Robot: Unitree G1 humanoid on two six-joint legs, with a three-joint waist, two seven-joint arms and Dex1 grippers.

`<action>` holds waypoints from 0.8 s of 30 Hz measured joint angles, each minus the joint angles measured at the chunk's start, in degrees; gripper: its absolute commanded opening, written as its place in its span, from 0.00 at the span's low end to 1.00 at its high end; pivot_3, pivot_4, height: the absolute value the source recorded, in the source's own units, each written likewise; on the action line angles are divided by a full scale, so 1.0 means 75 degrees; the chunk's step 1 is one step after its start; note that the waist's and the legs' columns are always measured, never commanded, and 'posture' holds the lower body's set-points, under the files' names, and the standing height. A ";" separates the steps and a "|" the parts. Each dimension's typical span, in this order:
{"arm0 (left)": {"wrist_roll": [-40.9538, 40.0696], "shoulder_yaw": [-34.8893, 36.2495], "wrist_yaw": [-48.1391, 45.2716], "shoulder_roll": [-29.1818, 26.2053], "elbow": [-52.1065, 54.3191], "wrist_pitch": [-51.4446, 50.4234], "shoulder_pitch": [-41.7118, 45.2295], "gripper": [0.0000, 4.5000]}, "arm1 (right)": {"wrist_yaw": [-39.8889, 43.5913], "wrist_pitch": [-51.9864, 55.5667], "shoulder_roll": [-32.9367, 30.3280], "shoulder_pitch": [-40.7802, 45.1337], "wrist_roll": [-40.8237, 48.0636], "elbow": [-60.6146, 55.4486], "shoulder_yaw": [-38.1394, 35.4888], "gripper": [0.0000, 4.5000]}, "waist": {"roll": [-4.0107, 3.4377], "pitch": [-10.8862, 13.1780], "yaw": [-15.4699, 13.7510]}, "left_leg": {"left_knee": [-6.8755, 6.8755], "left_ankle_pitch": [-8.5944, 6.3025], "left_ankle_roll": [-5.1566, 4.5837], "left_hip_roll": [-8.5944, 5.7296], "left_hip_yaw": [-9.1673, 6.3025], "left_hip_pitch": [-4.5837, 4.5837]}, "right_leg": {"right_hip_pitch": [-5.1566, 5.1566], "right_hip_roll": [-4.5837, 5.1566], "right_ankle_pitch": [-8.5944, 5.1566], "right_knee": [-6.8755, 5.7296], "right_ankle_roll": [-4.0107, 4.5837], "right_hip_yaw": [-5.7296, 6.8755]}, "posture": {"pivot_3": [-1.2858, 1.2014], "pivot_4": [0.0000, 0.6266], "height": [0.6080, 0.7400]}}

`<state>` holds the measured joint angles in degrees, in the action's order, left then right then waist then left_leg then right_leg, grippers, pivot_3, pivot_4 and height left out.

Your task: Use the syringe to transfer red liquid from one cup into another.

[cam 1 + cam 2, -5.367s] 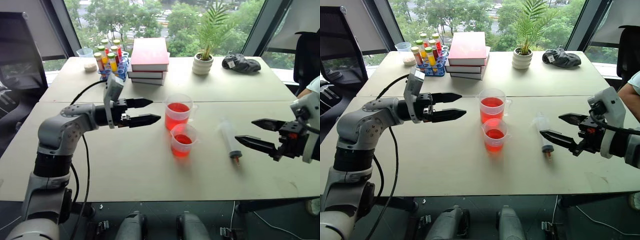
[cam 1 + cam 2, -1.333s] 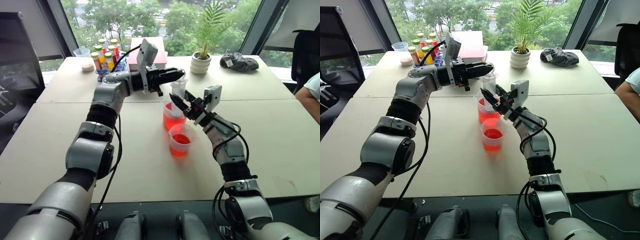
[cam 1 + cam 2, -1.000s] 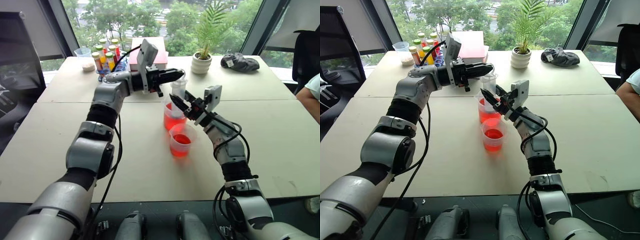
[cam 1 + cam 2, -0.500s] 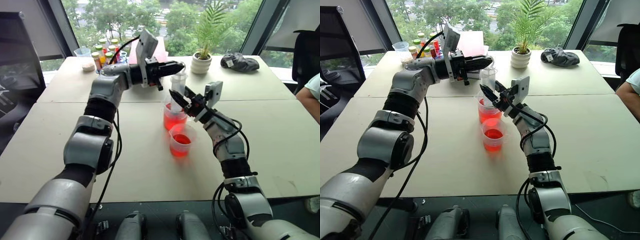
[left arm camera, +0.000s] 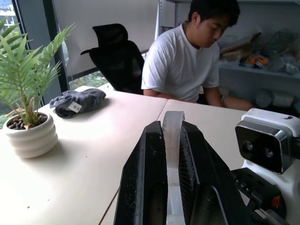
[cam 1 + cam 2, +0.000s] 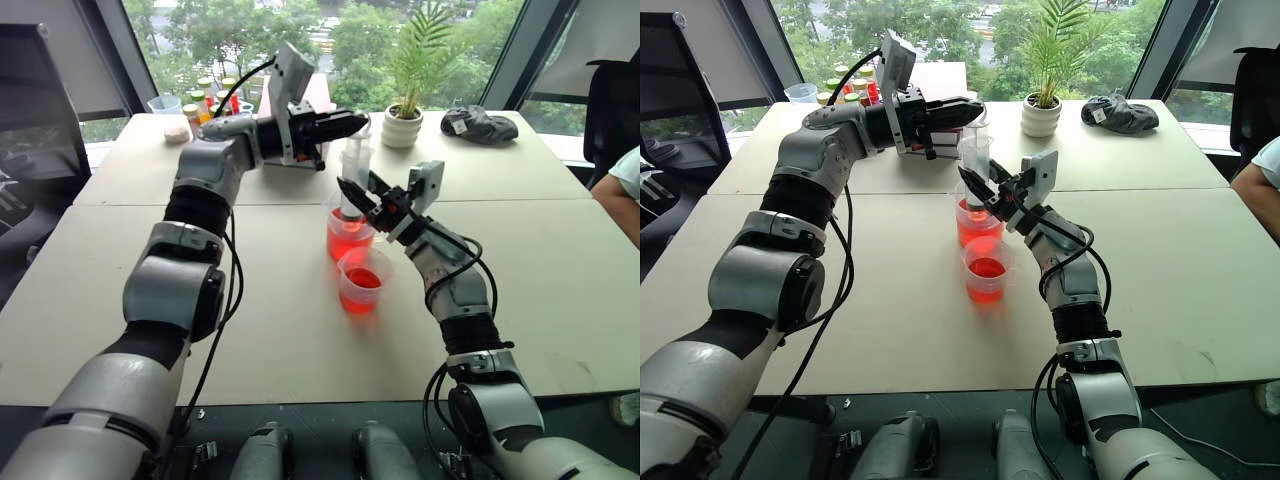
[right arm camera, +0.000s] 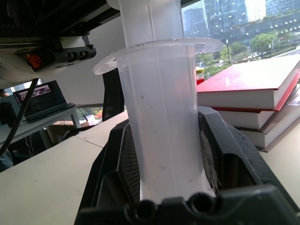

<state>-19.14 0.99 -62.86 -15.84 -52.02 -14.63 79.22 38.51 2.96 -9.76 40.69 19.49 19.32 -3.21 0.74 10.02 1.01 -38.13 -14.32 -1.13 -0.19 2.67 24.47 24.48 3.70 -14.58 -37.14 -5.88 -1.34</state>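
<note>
Standing upright, syringe (image 6: pixel 355 180) barrel in right gripper (image 6: pixel 352 196); plunger in left gripper (image 6: pixel 350 122)

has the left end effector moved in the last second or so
Yes. The left end effector, shut on the syringe plunger, has risen: its tips were a little lower and now sit near the top of the books behind it.

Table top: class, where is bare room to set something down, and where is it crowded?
Free: the near table right of the two cups, and the near part left of them. Between the plant pot and the dark cloth is a smaller gap. Crowded: the far left corner, with the tube rack and books, and the middle around the cups.
</note>
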 measured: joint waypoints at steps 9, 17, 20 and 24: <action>-0.0006 0.0036 0.0023 -0.0012 0.0001 0.0020 0.0006 0.01 | 0.0025 0.0062 -0.0040 0.0032 -0.0004 0.0004 0.0002 0.31 | 0.0000 0.0000 -0.0001 | 0.0000 0.0000 0.0000 0.0000 0.0000 0.0000 | 0.0000 0.0000 0.0000 0.0000 0.0000 0.0000 | 0.52 0.24 1.00; -0.0038 0.0297 0.0130 -0.0308 0.0389 0.0027 -0.0022 0.84 | 0.0182 0.0104 -0.0222 0.0260 -0.0009 0.0004 -0.0022 0.31 | 0.0000 0.0001 0.0008 | 0.0001 0.0000 0.0000 0.0001 -0.0001 0.0000 | 0.0002 -0.0001 0.0000 -0.0002 0.0000 0.0000 | 0.52 0.24 1.00; -0.0157 0.0362 -0.0089 -0.0453 0.0930 -0.0011 -0.0124 0.99 | 0.0171 0.0217 -0.0288 0.0360 -0.0011 0.0062 -0.0033 0.31 | -0.0001 0.0001 0.0003 | 0.0001 0.0000 0.0000 0.0000 -0.0001 0.0000 | 0.0002 0.0001 0.0000 -0.0002 0.0000 -0.0001 | 0.52 0.24 1.00; -0.0331 0.0414 -0.0271 -0.0718 0.1417 -0.0376 -0.0604 0.99 | 0.0143 0.0236 -0.0380 0.0561 -0.0007 0.0104 -0.0099 0.31 | -0.0001 0.0001 0.0009 | 0.0000 0.0000 0.0001 0.0001 -0.0001 -0.0001 | 0.0002 0.0002 0.0000 -0.0007 0.0000 -0.0001 | 0.52 0.24 1.00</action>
<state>-21.62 4.09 -64.89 -21.23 -41.40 -17.45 74.69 39.58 4.74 -12.61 44.90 19.44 20.10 -3.95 0.74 10.03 1.08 -38.13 -14.31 -1.12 -0.19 2.67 24.46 24.49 3.72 -14.58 -37.19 -5.88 -1.35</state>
